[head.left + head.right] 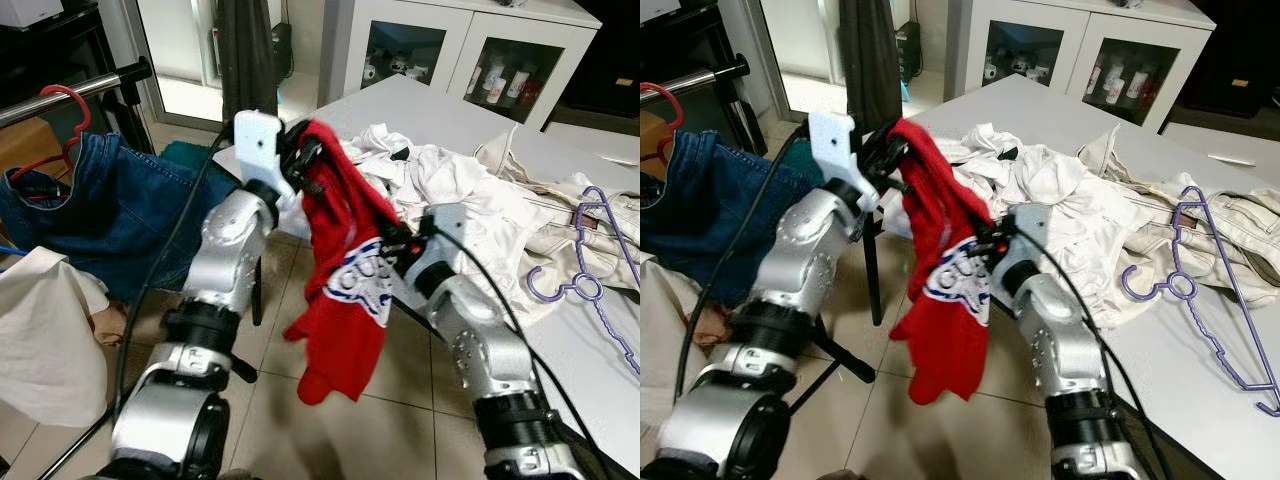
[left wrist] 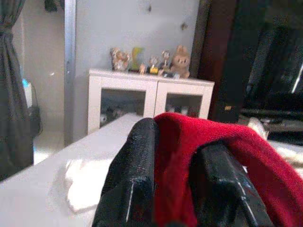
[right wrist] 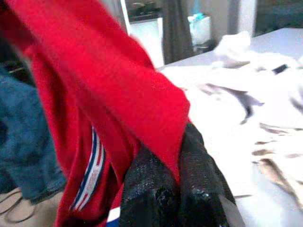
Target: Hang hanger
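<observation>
**Partial lettering on the red shirt**

One bit of print to call: the red shirt (image 1: pixel 340 270) hanging between the two grippers carries a white patch (image 1: pixel 962 277) with dark letters, folded over so just "GU" and maybe a third letter reads; the rest of the word is lost in the creases. Bottles in the white cabinet (image 1: pixel 505 85) have labels, but they are far too small to read.

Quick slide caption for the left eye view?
Both grippers, left and right, hold a red shirt beside the clothes-strewn table.
</observation>
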